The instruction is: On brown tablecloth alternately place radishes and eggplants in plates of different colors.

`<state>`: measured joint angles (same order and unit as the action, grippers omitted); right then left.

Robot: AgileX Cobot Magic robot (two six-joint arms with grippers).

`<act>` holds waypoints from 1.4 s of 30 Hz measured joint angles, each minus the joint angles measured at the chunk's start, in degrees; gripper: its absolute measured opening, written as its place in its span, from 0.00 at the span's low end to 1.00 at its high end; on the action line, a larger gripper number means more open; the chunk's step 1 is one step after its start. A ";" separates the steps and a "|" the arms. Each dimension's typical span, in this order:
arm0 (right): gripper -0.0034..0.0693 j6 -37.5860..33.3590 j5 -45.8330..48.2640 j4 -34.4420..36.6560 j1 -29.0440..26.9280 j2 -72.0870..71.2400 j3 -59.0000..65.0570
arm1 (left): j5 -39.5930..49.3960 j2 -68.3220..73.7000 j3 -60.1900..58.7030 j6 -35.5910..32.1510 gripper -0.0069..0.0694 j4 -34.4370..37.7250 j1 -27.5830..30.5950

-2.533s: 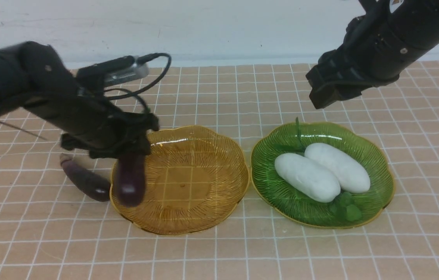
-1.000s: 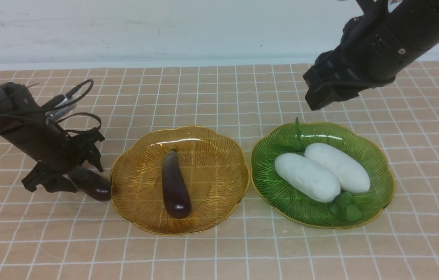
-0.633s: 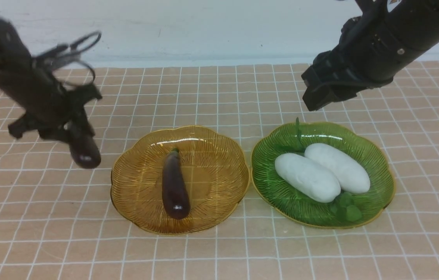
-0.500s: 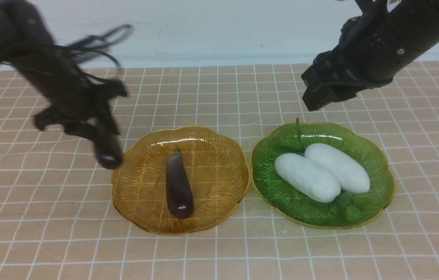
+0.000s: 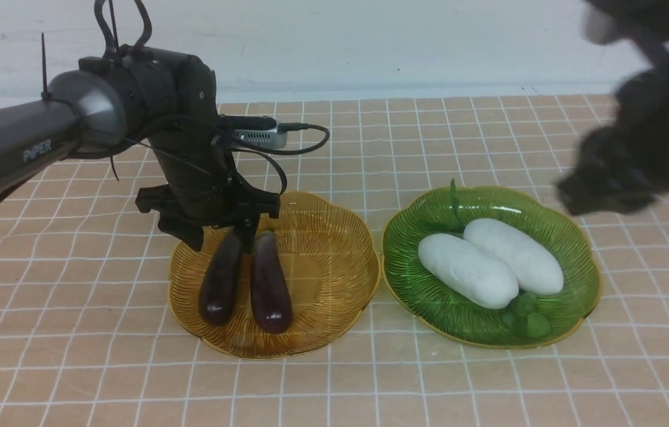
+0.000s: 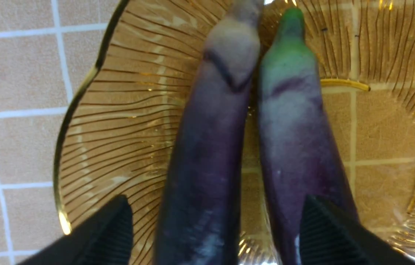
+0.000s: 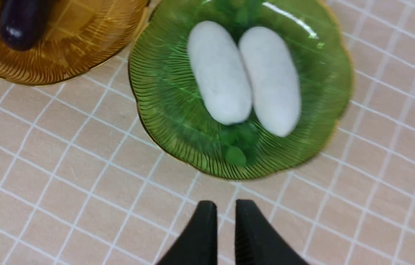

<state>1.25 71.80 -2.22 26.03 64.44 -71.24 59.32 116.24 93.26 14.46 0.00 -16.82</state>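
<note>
- Nearest the camera, both eggplants lie in the amber plate [image 5: 322,332], the left eggplant [image 5: 219,290] and the right eggplant [image 5: 270,290] side by side. They touch near their stems, and their round ends point at the near rim.
- Beside it, just apart, the green plate [image 5: 417,296] holds the two white radishes [image 5: 468,270], which lie pressed together at a slant with their leaves at the near edge.
- The left gripper [image 5: 220,236] hangs over the stem ends of the eggplants. Its fingers [image 6: 100,235] are spread wide and hold nothing; only the left eggplant lies in the gap between them.
- By this layout the sorting looks complete, so the step in hand is letting go and leaving.
- To do that well, the fingers should keep their wide spread and lift straight up before swinging aside. One finger sits right over the right eggplant, so a sideways exit could roll it or tip the light plate.
- The right gripper [image 7: 226,206] is above the cloth beside the green plate, on the side away from the amber one. Its fingers are drawn nearly together on nothing, and it blurs in the front view.
- The brown tablecloth [image 5: 334,385] is a tan cloth with a white grid, a little wrinkled at the left, and it runs under everything.
- Farthest back, a plain white wall [image 5: 370,47] closes the scene.
</note>
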 joint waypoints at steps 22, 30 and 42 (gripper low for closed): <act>0.04 6.39 -52.10 1.39 0.00 -45.41 46.11 | 4.85 -0.05 4.48 -5.20 0.09 -0.30 0.00; 0.04 6.39 -51.58 1.15 0.00 -45.41 46.16 | 6.92 -0.62 6.21 -5.40 0.09 -0.30 0.00; 0.04 6.39 -51.72 0.38 -2.76 -50.99 52.44 | 9.63 -5.32 8.02 -5.39 0.09 -1.00 0.00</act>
<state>7.63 20.08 -1.85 23.27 13.45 -18.80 68.95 110.91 101.28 9.06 -0.99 -16.82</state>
